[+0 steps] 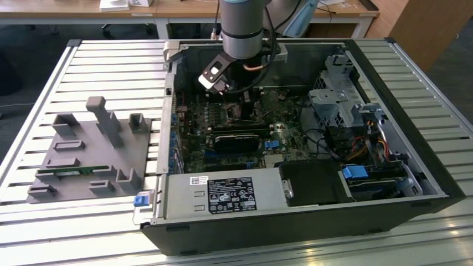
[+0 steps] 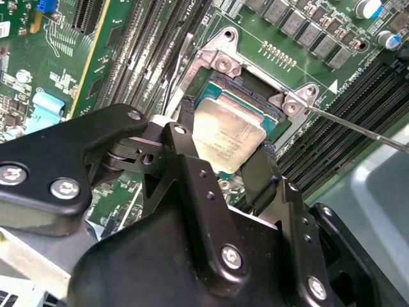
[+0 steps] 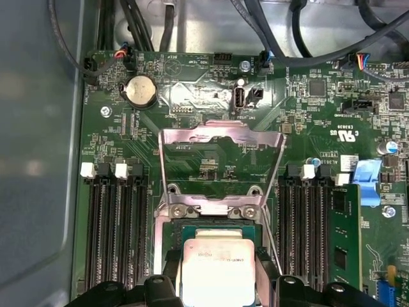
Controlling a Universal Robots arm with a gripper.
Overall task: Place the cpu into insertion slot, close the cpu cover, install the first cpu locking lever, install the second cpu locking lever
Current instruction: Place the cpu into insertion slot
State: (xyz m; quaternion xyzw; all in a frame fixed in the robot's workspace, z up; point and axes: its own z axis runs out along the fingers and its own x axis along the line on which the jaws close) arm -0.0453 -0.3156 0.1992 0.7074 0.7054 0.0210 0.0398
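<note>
Pincer [image 2: 223, 152] clasps cpu [image 2: 227, 131] at insertion slot [image 2: 254, 94].

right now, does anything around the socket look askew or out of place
The cpu, held by the tool, looks askew over the insertion slot: part of the slot's dark inside shows past one edge. The cpu cover stands open. No damage shows.

The cpu [image 2: 225, 128] shows a dull silver-grey top, the cpu cover [image 3: 220, 135] plain silvery metal, the circuit board [image 3: 192, 89] green with pale print, and the gripper [image 2: 227, 148] black.
</note>
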